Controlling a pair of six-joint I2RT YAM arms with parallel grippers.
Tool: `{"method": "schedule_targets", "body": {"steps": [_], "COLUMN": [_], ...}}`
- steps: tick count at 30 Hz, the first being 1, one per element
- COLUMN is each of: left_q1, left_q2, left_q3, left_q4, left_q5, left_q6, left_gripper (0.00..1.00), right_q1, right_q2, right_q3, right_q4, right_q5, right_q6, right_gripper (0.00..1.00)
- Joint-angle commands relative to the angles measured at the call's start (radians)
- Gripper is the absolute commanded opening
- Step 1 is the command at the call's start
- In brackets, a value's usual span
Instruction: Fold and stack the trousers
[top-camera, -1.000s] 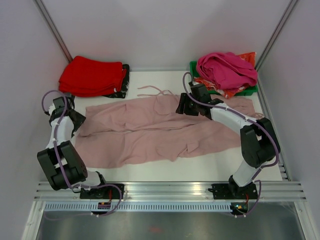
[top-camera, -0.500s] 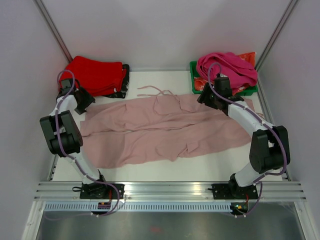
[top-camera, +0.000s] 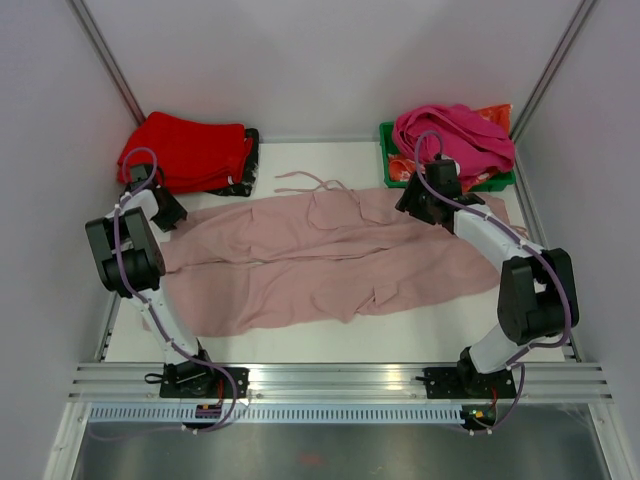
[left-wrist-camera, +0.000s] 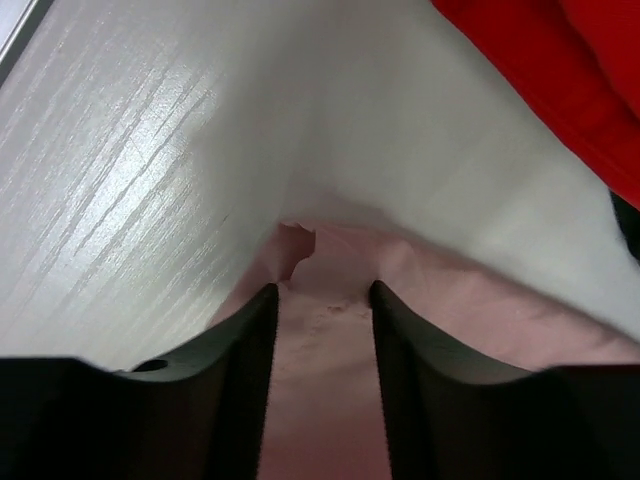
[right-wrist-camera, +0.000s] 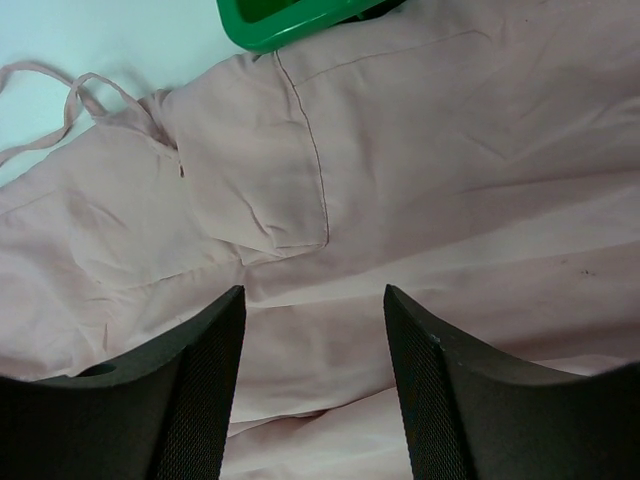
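The booth is closed in by plain pale grey walls (top-camera: 330, 60), with slanted metal corner posts (top-camera: 105, 60) at the far left and far right. A white table surface (top-camera: 400, 335) fills the floor of the scene, and a ribbed aluminium rail (top-camera: 340, 380) runs along its near edge.

At the far left lies a pile of folded vivid red garments (top-camera: 185, 150). Just near of it the left gripper (left-wrist-camera: 322, 290) sits low over the table, its jaws apart, with the left end of the trousers lying between the black fingers (left-wrist-camera: 245, 370) – nothing is pinched.

The pale dusty-pink trousers (top-camera: 330, 255) of thin soft fabric are spread flat and wrinkled across the middle of the table, from the left gripper to the right side. Their thin pink drawstring cords (top-camera: 305, 182) trail onto bare table at the far edge.

The right gripper (right-wrist-camera: 312, 292) hangs over the far right part of the trousers – its jaws are apart and hold nothing. Beyond it, in the far right corner, a green plastic tray (top-camera: 388, 165) carries a crumpled bright magenta garment (top-camera: 455, 135); the trousers' edge reaches the tray's corner.
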Motion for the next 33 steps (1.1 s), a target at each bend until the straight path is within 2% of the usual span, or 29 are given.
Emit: {"method": "schedule_targets", "body": {"steps": [1, 6, 9, 10, 15, 22, 27, 30, 32, 33], "left_q1": [0.003, 0.001, 0.003, 0.006, 0.030, 0.038, 0.044, 0.044, 0.046, 0.044], "left_q2": [0.041, 0.087, 0.101, 0.103, 0.101, 0.104, 0.095, 0.078, 0.060, 0.031], "left_q3": [0.048, 0.091, 0.113, 0.125, 0.160, 0.277, 0.278, 0.292, 0.297, 0.295], "left_q4": [0.031, 0.005, 0.002, 0.003, 0.046, 0.088, 0.186, 0.137, 0.093, 0.048], "left_q5": [0.002, -0.008, -0.030, -0.034, -0.008, -0.050, 0.073, 0.088, 0.055, 0.046], "left_q6": [0.039, 0.055, 0.068, 0.068, 0.074, 0.152, 0.184, 0.187, 0.184, 0.184], "left_gripper": [0.45, 0.28, 0.06, 0.02, 0.02, 0.02, 0.02, 0.02, 0.10, 0.18], "right_q1": [0.001, 0.001, 0.001, 0.001, 0.001, 0.001, 0.001, -0.002, -0.018, -0.025], "right_q2": [0.008, 0.013, 0.016, 0.017, 0.022, 0.033, 0.024, 0.008, -0.001, -0.015], "right_q3": [0.034, 0.052, 0.059, 0.060, 0.071, 0.080, 0.059, 0.042, 0.033, 0.030], "right_q4": [0.003, -0.023, -0.034, -0.036, -0.037, -0.046, -0.043, -0.043, -0.054, -0.060], "right_q5": [0.048, 0.087, 0.102, 0.107, 0.108, 0.136, 0.143, 0.153, 0.159, 0.165], "right_q6": [0.020, 0.014, 0.012, 0.012, 0.011, 0.008, 0.018, 0.021, 0.023, 0.029], "right_gripper": [0.64, 0.64, 0.64, 0.64, 0.64, 0.64, 0.64, 0.64, 0.66, 0.66]}}
